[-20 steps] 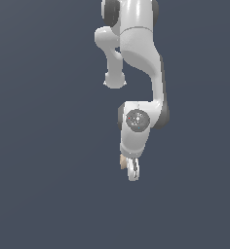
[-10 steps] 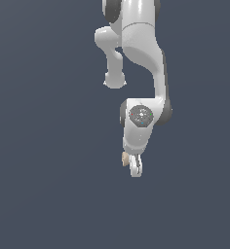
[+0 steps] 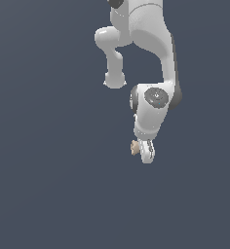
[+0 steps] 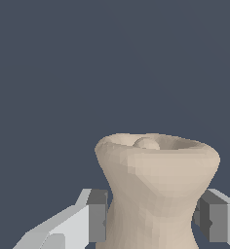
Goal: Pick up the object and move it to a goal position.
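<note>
The object is a small tan spool, pinched at the middle with a flared end. In the wrist view it fills the space between my two grey pads, which press at its narrow waist. My gripper is shut on it. In the exterior view the object shows as a tan speck beside the white gripper, at the lower end of the arm. The gripper hides most of it there.
The white arm reaches down from the top of the exterior view. A plain dark grey-blue surface lies all around and behind it.
The gripper has moved toward the exterior view's right and higher in the picture, with the object staying between its fingers. The arm's upper links shifted the same way.
</note>
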You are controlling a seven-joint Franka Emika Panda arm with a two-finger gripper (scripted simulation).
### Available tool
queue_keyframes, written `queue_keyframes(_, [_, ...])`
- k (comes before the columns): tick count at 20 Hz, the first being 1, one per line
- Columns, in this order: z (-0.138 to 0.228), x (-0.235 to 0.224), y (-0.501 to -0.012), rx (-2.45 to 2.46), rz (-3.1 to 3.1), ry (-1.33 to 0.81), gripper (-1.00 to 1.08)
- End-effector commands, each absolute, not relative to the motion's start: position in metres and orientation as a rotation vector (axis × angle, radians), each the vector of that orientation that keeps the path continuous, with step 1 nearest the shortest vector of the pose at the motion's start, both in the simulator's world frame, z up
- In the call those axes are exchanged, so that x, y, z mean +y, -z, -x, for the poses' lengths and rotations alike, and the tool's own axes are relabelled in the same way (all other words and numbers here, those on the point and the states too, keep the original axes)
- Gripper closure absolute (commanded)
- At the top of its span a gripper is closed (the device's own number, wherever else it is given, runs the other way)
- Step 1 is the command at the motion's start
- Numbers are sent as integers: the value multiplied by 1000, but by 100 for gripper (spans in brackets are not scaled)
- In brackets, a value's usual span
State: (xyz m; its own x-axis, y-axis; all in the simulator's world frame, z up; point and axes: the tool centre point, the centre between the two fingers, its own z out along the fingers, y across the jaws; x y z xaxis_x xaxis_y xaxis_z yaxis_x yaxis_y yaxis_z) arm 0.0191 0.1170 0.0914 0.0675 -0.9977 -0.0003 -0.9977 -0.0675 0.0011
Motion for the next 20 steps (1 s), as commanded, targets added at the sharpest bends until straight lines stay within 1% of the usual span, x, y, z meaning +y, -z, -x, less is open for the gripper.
queue_keyframes(1, [-3,135,-104,-2144,-2297,2,108])
queue_keyframes(12, [62,206,-156,-2144,-2297,1,108])
queue_keyframes(20, [85,234,-176,-2144,-2296,-1,108])
